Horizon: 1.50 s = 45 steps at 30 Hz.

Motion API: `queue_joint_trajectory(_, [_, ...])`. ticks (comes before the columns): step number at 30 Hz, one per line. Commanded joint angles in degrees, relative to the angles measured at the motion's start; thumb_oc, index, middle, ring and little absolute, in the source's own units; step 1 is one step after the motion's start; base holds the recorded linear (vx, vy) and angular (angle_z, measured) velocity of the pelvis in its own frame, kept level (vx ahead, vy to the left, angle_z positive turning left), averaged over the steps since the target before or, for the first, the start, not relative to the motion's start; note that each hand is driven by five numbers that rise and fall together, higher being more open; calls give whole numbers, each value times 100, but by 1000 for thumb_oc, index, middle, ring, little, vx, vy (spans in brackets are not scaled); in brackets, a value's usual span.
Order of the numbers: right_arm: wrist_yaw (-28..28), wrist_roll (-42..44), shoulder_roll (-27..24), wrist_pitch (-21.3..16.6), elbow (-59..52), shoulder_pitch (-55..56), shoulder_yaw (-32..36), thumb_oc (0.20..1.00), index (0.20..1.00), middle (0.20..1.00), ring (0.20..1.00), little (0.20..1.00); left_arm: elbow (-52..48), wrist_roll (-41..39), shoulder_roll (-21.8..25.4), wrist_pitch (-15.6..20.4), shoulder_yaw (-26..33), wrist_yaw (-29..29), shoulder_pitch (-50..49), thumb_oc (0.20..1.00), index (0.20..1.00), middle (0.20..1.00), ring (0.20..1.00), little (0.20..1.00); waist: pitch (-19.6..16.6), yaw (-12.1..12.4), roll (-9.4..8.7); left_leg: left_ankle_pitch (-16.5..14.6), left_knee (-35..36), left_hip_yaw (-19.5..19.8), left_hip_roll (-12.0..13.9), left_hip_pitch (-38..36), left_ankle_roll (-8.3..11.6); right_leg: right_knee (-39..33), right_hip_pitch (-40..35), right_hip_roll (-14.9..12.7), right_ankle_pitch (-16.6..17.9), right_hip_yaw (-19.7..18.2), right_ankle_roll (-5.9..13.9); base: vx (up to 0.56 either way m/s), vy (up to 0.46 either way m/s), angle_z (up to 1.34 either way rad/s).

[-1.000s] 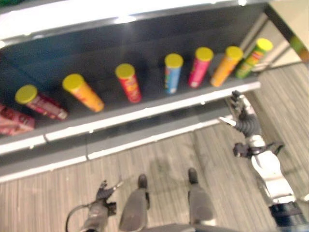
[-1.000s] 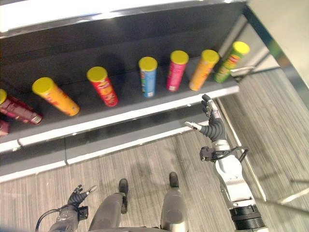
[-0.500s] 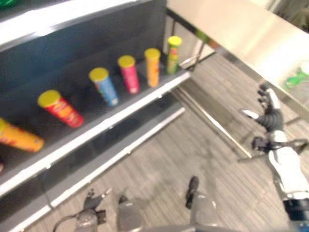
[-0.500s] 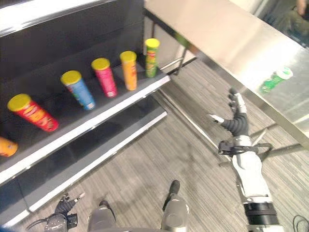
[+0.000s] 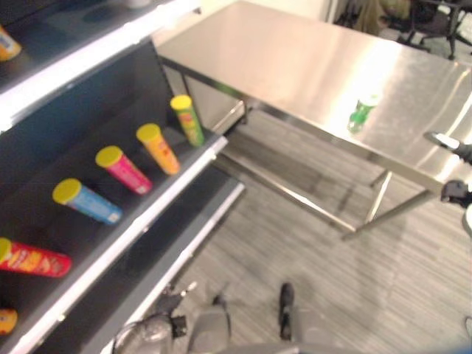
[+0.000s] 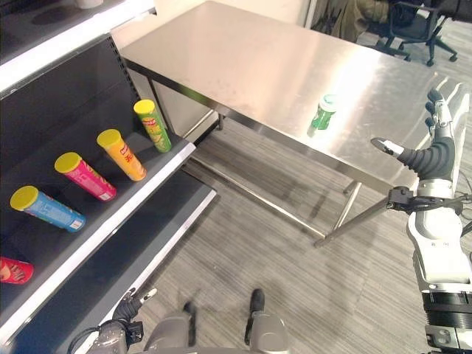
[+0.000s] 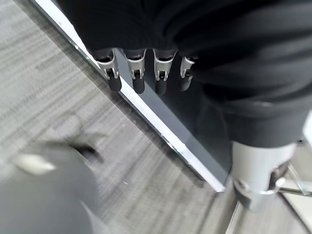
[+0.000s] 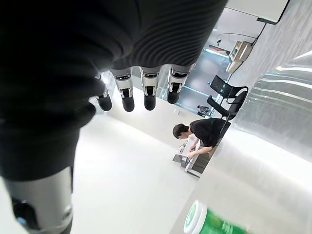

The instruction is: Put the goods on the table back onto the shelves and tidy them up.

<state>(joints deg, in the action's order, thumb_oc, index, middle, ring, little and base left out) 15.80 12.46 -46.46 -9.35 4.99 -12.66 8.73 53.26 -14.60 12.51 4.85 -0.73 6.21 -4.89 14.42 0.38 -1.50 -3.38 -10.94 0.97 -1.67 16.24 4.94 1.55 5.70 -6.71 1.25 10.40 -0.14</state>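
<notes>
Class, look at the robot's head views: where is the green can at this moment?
The green can stands upright on the steel table, near its front edge, alone, towards the robot's right. The open right hand is raised further right, not touching it.

Grey, fine-striped floor (image 6: 295, 243) runs across the room. At its far end stands 1 black office chair (image 6: 414, 22) on a star base with castors. The right wrist view has 1 person (image 8: 202, 132) in a dark top, bent over a desk (image 8: 187, 161) (what lies on it is too small to tell), with a dark chair (image 8: 226, 95) just behind and a plain white wall (image 8: 131, 180) nearer.
</notes>
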Motion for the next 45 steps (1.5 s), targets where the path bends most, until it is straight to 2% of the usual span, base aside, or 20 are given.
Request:
queue_joint_trajectory(1, [62, 196, -317, -352, -34, -644, 45, 1000, 1000, 1000, 1000, 1000, -204, 164, 385, 137, -109, -17, -119, 1000, 1000, 1000, 1000, 1000, 85, 159, -26, 93, 129, -191, -2, -198, 42, 598, -806, 410, -1421, 5, 605, 410, 80, -86])
queue_joint_trajectory(3, [-5, 46, -176, -252, 4, -561, 20, 1000, 1000, 1000, 1000, 1000, -32, 120, 352, 112, -5, 33, -108, 1000, 1000, 1000, 1000, 1000, 22, 138, -55, 6, 72, 34, -127, -447, -146, 905, -933, 231, -1567, 56, 712, 365, 98, -52])
queue_joint_trajectory(6, [-68, -177, -105, -95, 123, -551, -9, 1000, 1000, 1000, 1000, 1000, 177, 184, 355, 49, 46, 12, -68, 1000, 1000, 1000, 1000, 1000, -6, 61, -133, -245, -34, -55, -120, -776, -378, 2108, -714, -201, -1260, 35, 939, 249, 75, 4])
queue_joint_trajectory(7, [-69, -178, -103, -92, 119, -548, -6, 1000, 1000, 1000, 1000, 1000, 177, 185, 357, 49, 47, 11, -67, 1000, 1000, 1000, 1000, 1000, 1, 68, -144, -245, -31, -65, -132, -782, -384, 2146, -699, -217, -1278, 22, 946, 192, 26, 7])
queue_joint_trajectory(8, [-60, -234, -76, -105, 146, -466, 59, 1000, 1000, 1000, 1000, 1000, 186, 282, 402, 58, -34, -6, -35, 1000, 1000, 1000, 1000, 1000, 59, -9, -158, -365, -91, -35, -147, -918, -462, 2725, -523, -478, -739, -48, 1036, 170, -13, -1])
queue_joint_trajectory(10, [-58, -241, -72, -111, 144, -380, 177, 1000, 1000, 1000, 1000, 1000, 181, 360, 448, 76, -117, -33, 17, 1000, 1000, 1000, 1000, 1000, 98, -72, -107, -479, -69, 29, -21, -1067, -440, 2819, -260, -792, -596, 84, 924, 196, -72, 10])
queue_joint_trajectory(12, [-48, -207, -95, -116, 149, -286, 308, 1000, 1000, 1000, 1000, 1000, 133, 410, 486, 90, -208, -62, 81, 1000, 1000, 1000, 1000, 1000, 107, -171, -69, -555, -64, 97, 88, -1128, -382, 2365, -77, -995, -638, 236, 912, 137, -118, 6])
queue_joint_trajectory(13, [-50, -206, -95, -115, 145, -276, 317, 1000, 1000, 1000, 1000, 1000, 133, 411, 487, 89, -214, -62, 81, 1000, 1000, 1000, 1000, 1000, 107, -180, -60, -567, -73, 114, 96, -1128, -377, 2350, -98, -986, -641, 258, 909, 202, -169, 7])
queue_joint_trajectory(15, [2, -191, -162, -118, 210, -155, 471, 1000, 1000, 1000, 1000, 1000, 83, 513, 544, 121, -321, -81, 151, 1000, 1000, 1000, 1000, 1000, 144, -374, -106, -720, -110, 281, 116, -1301, -312, 1454, 218, -955, -491, 25, 1087, 222, -183, 22])
queue_joint_trajectory(16, [2, -191, -161, -119, 209, -150, 474, 1000, 1000, 1000, 1000, 1000, 84, 513, 545, 122, -323, -81, 150, 1000, 1000, 1000, 1000, 1000, 149, -369, -92, -738, -113, 282, 135, -1315, -307, 1427, 190, -933, -487, 33, 1084, 214, -180, 30])
queue_joint_trajectory(18, [60, -224, -139, -81, 212, 149, 707, 1000, 1000, 1000, 1000, 1000, 10, 549, 610, 133, -349, -46, 296, 1000, 1000, 1000, 1000, 1000, 218, -552, -217, -857, -114, 507, 113, -1491, -232, 786, 393, -681, -248, -486, 1291, 242, -214, 44])
queue_joint_trajectory(20, [75, -239, -146, -64, 217, 320, 845, 1000, 1000, 1000, 1000, 1000, -44, 553, 673, 149, -341, -34, 372, 1000, 1000, 1000, 1000, 1000, 246, -614, -325, -938, -197, 608, 106, -1537, -178, 685, 400, -612, -158, -637, 1357, 152, -209, 52])
queue_joint_trajectory(24, [20, -220, -143, -64, 207, 494, 959, 1000, 1000, 1000, 1000, 1000, -109, 546, 686, 169, -326, -21, 371, 1000, 1000, 1000, 1000, 1000, 158, -610, -465, -1032, -279, 705, 157, -1526, -105, 601, 182, -635, -217, -632, 1305, 111, -208, 46])
queue_joint_trajectory(25, [-117, -111, -177, -62, 253, 558, 939, 1000, 1000, 1000, 1000, 1000, -83, 529, 668, 170, -294, -45, 305, 1000, 1000, 1000, 1000, 1000, 23, -625, -460, -1011, -161, 724, 359, -1612, -2, 600, 141, -547, -269, -624, 1266, 105, -151, 35])
queue_joint_trajectory(26, [-117, -111, -178, -62, 253, 558, 939, 1000, 1000, 1000, 1000, 1000, -84, 529, 667, 170, -294, -45, 304, 1000, 1000, 1000, 1000, 1000, 22, -626, -458, -1010, -159, 724, 360, -1613, -1, 599, 140, -545, -269, -623, 1265, 153, -243, 28])
queue_joint_trajectory(34, [-1080, 509, -667, -43, 318, 834, 516, 1000, 1000, 1000, 1000, 1000, -40, 372, 626, 182, -253, -234, 68, 1000, 1000, 1000, 1000, 1000, -209, -653, -322, -695, 158, 976, 1077, -1742, 397, 801, -8, -128, -833, -352, 938, 98, -220, 17])
queue_joint_trajectory(37, [-1224, 624, -741, -36, 367, 899, 430, 1000, 1000, 1000, 1000, 1000, -88, 355, 595, 184, -306, -226, 88, 1000, 1000, 1000, 1000, 1000, -175, -686, -317, -445, 19, 839, 1146, -1558, 457, 836, -98, -176, -922, -162, 887, 19, -80, 30])
queue_joint_trajectory(38, [-1293, 674, -801, -1, 364, 988, 433, 1000, 1000, 1000, 1000, 1000, -159, 330, 585, 173, -324, -246, 133, 1000, 1000, 1000, 1000, 1000, -123, -729, -342, -331, -99, 440, 1182, -1401, 438, 855, -183, -264, -970, 1, 867, -6, -58, 87])
queue_joint_trajectory(40, [-1562, 803, -887, 38, 374, 1071, 386, 1000, 1000, 1000, 1000, 1000, -149, 384, 564, 178, -304, -325, 83, 1000, 1000, 1000, 1000, 1000, -143, -735, -268, -390, 162, 154, 1252, -1544, 440, 947, -196, -253, -998, 24, 847, 14, -20, 78])
queue_joint_trajectory(45, [-1896, 879, -1075, 74, 599, 981, 29, 1000, 1000, 1000, 1000, 1000, 21, 471, 539, 209, -369, -391, 65, 1000, 1000, 1000, 1000, 1000, -212, -723, -183, -308, 441, 46, 1268, -1622, 472, 1044, -187, -318, -1021, 113, 888, 10, 19, 6])
